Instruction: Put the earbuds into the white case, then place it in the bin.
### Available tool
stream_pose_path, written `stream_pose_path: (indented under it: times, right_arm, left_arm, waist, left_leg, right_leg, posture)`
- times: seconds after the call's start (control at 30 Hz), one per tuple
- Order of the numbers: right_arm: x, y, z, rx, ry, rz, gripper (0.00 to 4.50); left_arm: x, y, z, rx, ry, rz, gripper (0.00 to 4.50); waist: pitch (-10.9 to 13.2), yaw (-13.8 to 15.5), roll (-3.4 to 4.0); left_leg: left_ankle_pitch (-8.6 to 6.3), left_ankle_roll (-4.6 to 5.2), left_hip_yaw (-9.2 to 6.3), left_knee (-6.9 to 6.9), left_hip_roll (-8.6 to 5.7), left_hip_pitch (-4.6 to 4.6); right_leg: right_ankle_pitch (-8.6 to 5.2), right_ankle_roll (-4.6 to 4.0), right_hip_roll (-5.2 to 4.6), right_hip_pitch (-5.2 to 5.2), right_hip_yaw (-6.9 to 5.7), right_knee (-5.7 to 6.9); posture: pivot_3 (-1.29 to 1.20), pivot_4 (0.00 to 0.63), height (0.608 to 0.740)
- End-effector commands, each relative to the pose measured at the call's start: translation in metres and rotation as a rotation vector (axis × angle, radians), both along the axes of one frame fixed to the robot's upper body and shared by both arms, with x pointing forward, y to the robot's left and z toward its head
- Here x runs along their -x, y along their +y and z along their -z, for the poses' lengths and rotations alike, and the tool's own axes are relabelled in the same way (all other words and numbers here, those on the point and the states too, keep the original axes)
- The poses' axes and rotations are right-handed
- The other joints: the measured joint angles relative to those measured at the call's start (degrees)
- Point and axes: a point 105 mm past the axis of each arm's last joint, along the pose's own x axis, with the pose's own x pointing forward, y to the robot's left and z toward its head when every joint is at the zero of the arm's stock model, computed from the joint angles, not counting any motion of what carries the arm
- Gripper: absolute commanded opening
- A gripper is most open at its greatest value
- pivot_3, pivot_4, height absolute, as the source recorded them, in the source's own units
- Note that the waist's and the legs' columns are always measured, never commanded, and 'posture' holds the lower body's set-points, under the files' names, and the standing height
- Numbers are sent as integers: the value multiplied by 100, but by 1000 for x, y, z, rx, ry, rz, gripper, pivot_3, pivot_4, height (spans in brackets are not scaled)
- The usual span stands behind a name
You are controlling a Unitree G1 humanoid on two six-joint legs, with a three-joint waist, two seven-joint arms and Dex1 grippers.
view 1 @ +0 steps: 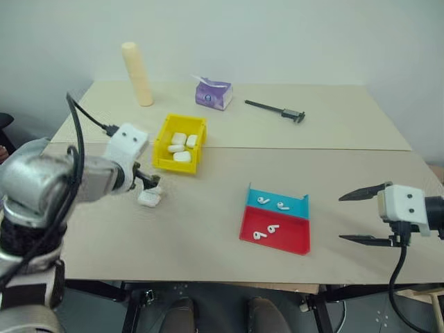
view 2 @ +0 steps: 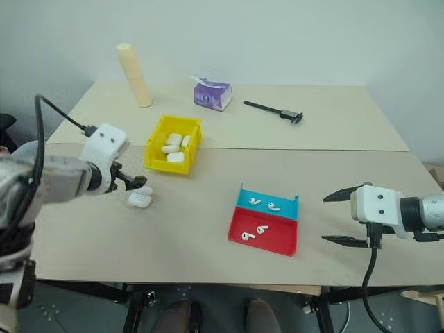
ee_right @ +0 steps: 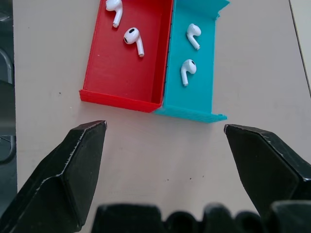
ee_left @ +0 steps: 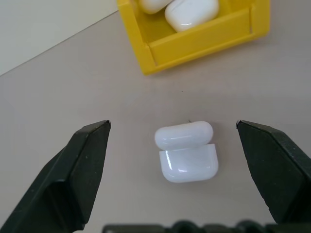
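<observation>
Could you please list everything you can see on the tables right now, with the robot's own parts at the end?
white case: one, white, lid open, on the table just in front of the bin.
bin: one, yellow, left of centre, holding about four more white cases.
tray: one, half red and half teal, right of centre.
earbuds: four, white, two in the tray's red half, two in the teal.
tissue pack: one, purple, far side.
caliper: one, black, far side, right of the tissue pack.
cylinder: one, cream, upright, far left.
left gripper: open, above the white case.
right gripper: open, right of the tray.
</observation>
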Motion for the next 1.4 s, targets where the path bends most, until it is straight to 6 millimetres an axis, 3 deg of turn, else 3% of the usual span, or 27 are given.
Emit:
stream_pose_path:
  times: [0.03, 0.3, 0.43, 0.93, 1.4]
  right_arm:
    - [-2, 1, -8, 8, -36, 15, 4471]
    - [6, -1, -1, -3, -1, 63, 4471]
    - [8, -2, 2, 6, 4, 75, 4471]
    - [11, -3, 5, 17, 22, 101, 4471]
    - [6, -9, 9, 34, 5, 165, 4471]
  left_arm:
    - [-6, 6, -6, 18, 98, -30, 4500]
    - [-16, 9, -7, 35, 302, -102, 4500]
    - [-13, 3, 5, 65, 411, -85, 4500]
    - [-22, 10, 41, 59, 533, -205, 4500]
    - [-28, -6, 57, 80, 572, -196, 4500]
  waist:
    - [0, 11, 0]
    - [3, 56, -3]
    - [3, 52, -3]
    - [4, 68, -5]
    - [4, 70, -6]
  left_leg:
    - [0, 0, 1, -1, -2, -1]
    - [0, -1, 7, 4, -7, -9]
    - [0, -2, 9, 4, -6, -12]
    - [1, -3, 12, 12, -10, -47]
    - [2, -4, 13, 16, -12, -57]
  right_leg:
    - [0, 1, -2, -1, 0, -2]
    - [-3, 4, -1, -4, -7, 2]
    - [-3, 5, -1, -8, -5, 3]
    - [-3, 6, -1, -33, -13, 3]
    - [-2, 8, -1, -43, -12, 5]
  posture:
    - [0, 150, 740]
    - [0, 150, 740]
    - [0, 150, 740]
    - [0, 150, 740]
    - [0, 150, 740]
